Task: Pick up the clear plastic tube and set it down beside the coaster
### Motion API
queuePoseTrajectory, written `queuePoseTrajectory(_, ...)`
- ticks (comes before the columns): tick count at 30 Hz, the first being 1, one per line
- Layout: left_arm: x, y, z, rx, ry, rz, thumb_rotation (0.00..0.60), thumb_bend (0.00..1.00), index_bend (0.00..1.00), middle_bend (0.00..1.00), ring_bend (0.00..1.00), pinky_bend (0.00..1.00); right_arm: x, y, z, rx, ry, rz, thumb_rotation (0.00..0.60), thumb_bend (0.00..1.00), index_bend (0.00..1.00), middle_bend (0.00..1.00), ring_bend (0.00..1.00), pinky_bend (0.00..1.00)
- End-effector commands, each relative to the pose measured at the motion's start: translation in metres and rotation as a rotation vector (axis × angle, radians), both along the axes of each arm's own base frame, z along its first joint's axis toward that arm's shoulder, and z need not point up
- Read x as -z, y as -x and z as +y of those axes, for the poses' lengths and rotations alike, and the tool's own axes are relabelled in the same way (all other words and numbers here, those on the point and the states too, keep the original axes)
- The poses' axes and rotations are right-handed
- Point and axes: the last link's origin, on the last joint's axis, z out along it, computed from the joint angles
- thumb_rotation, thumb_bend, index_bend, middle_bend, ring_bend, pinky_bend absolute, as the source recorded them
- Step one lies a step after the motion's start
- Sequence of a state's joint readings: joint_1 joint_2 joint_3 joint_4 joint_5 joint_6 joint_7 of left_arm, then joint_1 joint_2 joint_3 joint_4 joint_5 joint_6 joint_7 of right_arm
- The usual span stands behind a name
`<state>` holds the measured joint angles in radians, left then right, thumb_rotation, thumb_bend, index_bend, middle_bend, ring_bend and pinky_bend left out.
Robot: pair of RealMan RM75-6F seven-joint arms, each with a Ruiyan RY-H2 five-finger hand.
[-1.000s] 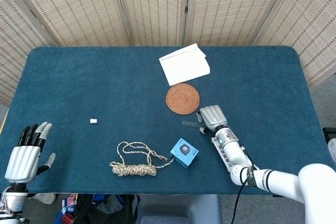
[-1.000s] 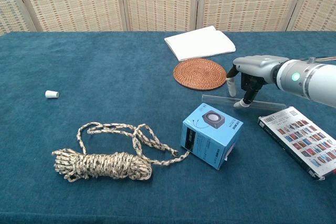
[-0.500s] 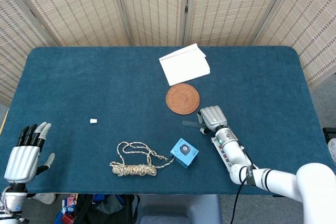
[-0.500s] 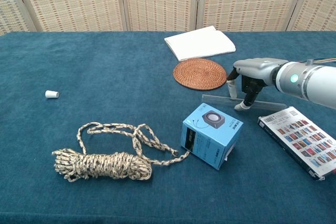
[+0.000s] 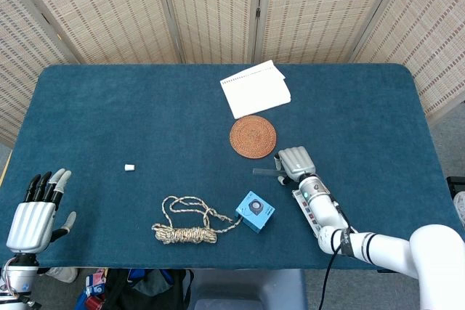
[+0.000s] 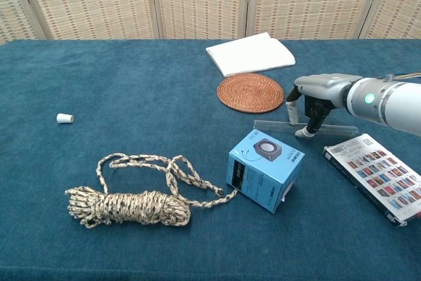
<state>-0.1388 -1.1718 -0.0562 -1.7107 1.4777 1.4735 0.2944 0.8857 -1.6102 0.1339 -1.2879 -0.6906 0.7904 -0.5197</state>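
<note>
The long clear plastic tube [image 6: 306,126] lay flat on the blue-carpeted worktop [image 6: 131,77], just in front of the round woven rattan coaster [image 6: 250,92]. The right hand [image 6: 314,97] arched over it, fingers [image 6: 302,131] straddling the tube with tips near the cloth, apparently to close on it; whether they already gripped it could not be told. The left hand [image 5: 33,215] hung idle at the near edge, fingers apart, holding nothing.

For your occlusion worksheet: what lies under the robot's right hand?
Under the right hand lies the clear plastic tube on the blue table, its ends sticking out both sides. The hand hides the tube's middle, so contact cannot be confirmed.
</note>
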Motion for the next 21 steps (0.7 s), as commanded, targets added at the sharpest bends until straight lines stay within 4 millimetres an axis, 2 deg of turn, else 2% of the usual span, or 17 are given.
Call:
queuePoseTrajectory(1, 0.000, 0.000, 0.000, 0.001, 0.000, 0.001, 0.600, 0.33, 0.01, 0.00, 0.00, 0.00, 0.000, 0.001, 0.000, 0.002, 0.000, -0.001, 0.600, 0.40, 0.53, 1.00, 1.00, 1.00)
queuePoseTrajectory(11, -0.001, -0.001, 0.002, 0.005, -0.006, -0.003, 0.600, 0.33, 0.01, 0.00, 0.00, 0.00, -0.007, 0.000, -0.002, -0.005, 0.015, -0.016, 0.600, 0.72, 0.54, 1.00, 1.00, 1.00)
queuePoseTrajectory(17, -0.002, -0.004, 0.007, 0.022, -0.001, 0.003, 0.600, 0.33, 0.01, 0.00, 0.00, 0.00, -0.021, -0.003, -0.003, -0.021, 0.039, -0.041, 0.600, 0.83, 0.61, 1.00, 1.00, 1.00)
queuePoseTrajectory(21, -0.005, -0.009, 0.021, 0.051, 0.011, 0.017, 0.600, 0.33, 0.01, 0.00, 0.00, 0.00, -0.036, -0.006, -0.004, -0.042, 0.067, -0.061, 0.600, 0.89, 0.66, 1.00, 1.00, 1.00)
